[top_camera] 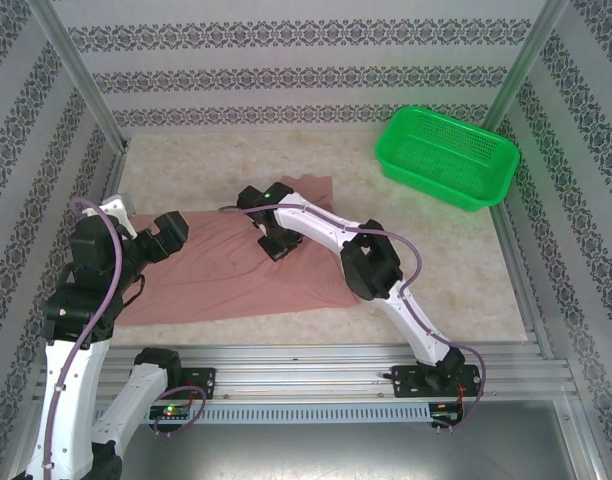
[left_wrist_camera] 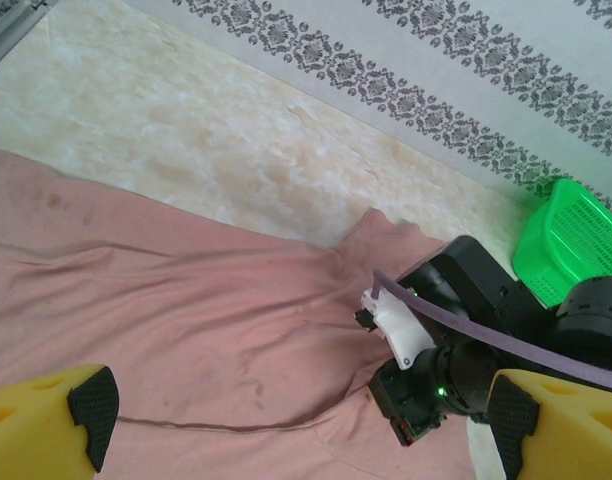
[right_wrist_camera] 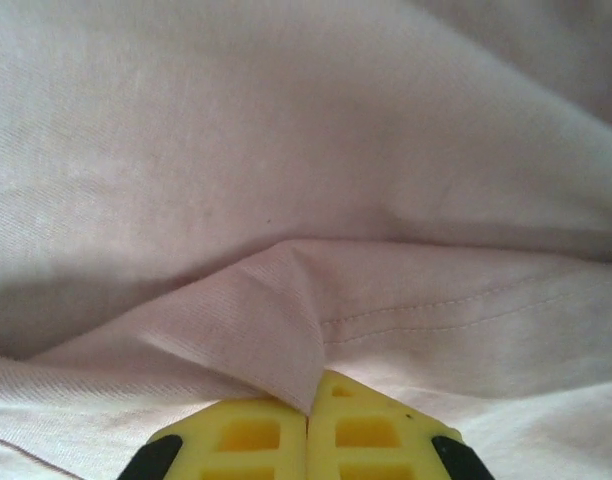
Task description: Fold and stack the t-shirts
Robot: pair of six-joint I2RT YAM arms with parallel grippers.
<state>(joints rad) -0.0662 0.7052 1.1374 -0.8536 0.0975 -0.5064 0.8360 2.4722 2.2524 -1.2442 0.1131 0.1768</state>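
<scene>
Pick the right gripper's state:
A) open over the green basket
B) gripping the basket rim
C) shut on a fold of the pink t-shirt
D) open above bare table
C: in the right wrist view the right gripper has its yellow fingers meeting, with a ridge of the pink t-shirt nipped between them; the top view puts it well apart from the green basket.

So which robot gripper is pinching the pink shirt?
The right gripper: it is shut on a fold of the salmon-pink cloth t-shirt. The left gripper is open.
</scene>
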